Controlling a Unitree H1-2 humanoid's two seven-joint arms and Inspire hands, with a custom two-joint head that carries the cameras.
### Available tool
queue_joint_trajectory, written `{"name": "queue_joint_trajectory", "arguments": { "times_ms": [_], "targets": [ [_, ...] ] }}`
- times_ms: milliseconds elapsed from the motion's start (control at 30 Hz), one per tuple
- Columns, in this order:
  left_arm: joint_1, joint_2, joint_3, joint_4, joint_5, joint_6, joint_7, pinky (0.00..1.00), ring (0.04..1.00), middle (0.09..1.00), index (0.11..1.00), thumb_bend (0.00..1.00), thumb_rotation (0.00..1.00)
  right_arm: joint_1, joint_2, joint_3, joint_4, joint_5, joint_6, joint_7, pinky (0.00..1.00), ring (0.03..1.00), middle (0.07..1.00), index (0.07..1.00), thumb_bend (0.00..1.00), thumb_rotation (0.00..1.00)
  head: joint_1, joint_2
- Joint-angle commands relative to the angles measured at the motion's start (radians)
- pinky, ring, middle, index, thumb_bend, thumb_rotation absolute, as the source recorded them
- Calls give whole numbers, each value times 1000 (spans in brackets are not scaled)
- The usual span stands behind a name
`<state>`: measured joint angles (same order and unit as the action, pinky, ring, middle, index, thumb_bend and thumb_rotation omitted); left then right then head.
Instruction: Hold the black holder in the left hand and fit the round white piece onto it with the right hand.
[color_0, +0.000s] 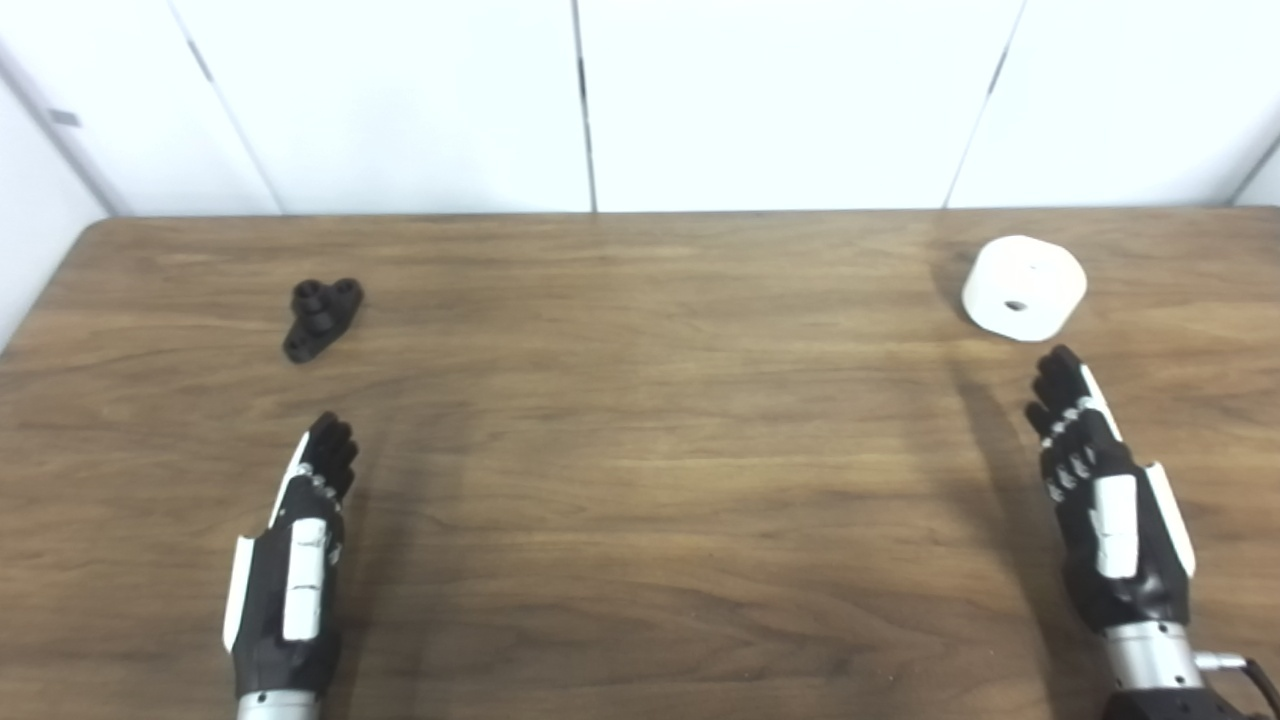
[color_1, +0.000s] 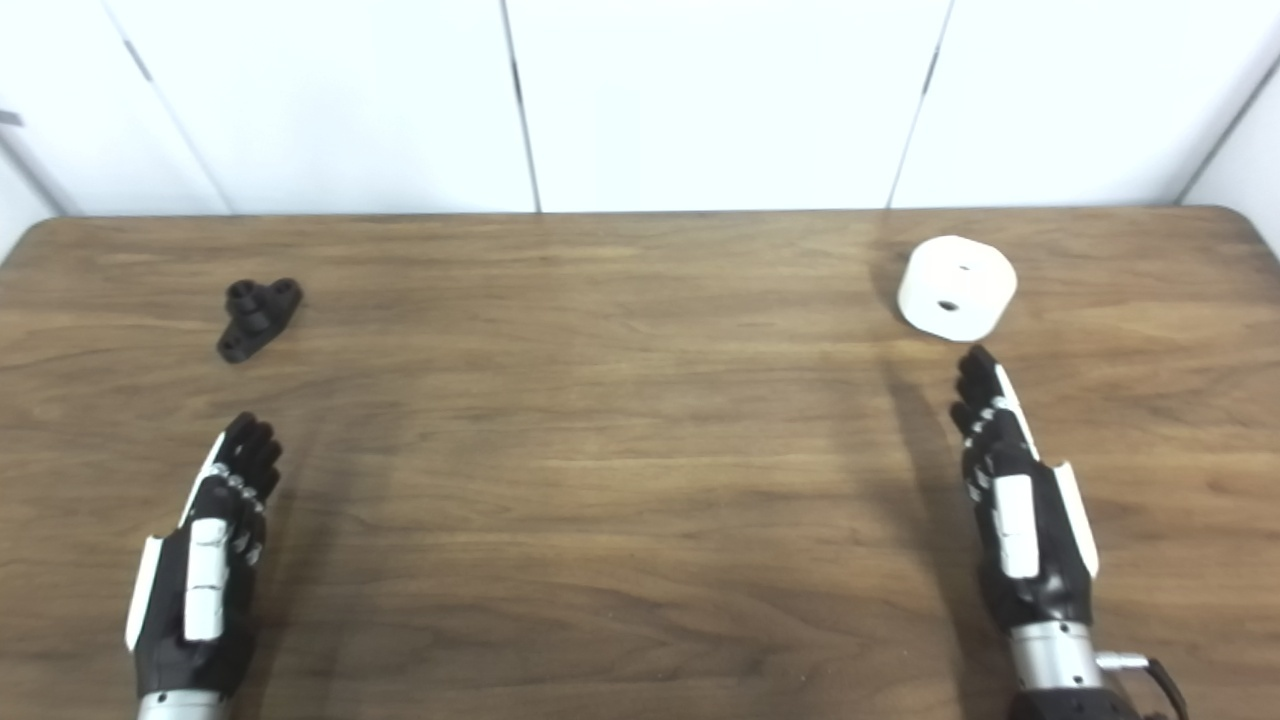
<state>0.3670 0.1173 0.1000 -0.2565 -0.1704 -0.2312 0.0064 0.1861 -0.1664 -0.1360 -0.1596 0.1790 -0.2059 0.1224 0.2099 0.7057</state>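
The small black holder (color_0: 322, 316) lies on the wooden table (color_0: 640, 450) at the far left, untouched. The round white piece (color_0: 1024, 287), a short cylinder with a small hole in its side, rests at the far right. My left hand (color_0: 295, 560) hovers low near the front left, fingers stretched out and holding nothing, a hand's length short of the holder. My right hand (color_0: 1105, 500) is likewise extended and empty, its fingertips just short of the white piece.
White wall panels (color_0: 640, 100) stand directly behind the table's far edge. The table's rounded corners show at the far left and, in the right eye view, the far right (color_1: 1245, 215).
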Motion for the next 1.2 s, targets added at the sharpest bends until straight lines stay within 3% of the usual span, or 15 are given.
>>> {"name": "queue_joint_trajectory", "arguments": {
  "times_ms": [0,300,467,667,933,1167],
  "targets": [
    [-7,-53,-11,5,23,-54,7,989,955,949,945,586,877,14,-14,-6,59,8,-44,16,1000,995,984,974,649,974,7,-2],
    [-6,-80,-50,33,106,-87,44,948,936,949,940,526,903,-4,-50,-14,132,47,-106,51,1000,998,990,980,653,990,106,-52],
    [-3,-82,-67,45,140,-97,59,940,934,942,939,497,906,-2,-58,-17,133,60,-98,57,1000,1000,998,984,647,999,148,-85],
    [-5,-87,-84,69,145,-129,70,944,932,936,933,471,880,-5,-60,-21,145,62,-97,60,1000,1000,992,980,680,1000,175,-125],
    [-6,-98,-97,99,167,-157,87,932,926,936,938,528,833,-15,-60,-30,176,71,-122,75,1000,993,982,969,741,979,197,-160],
    [-6,-98,-102,117,194,-181,108,919,922,938,934,541,858,-4,-46,-40,172,57,-133,55,943,936,933,920,671,899,177,-176]
  ]
}}
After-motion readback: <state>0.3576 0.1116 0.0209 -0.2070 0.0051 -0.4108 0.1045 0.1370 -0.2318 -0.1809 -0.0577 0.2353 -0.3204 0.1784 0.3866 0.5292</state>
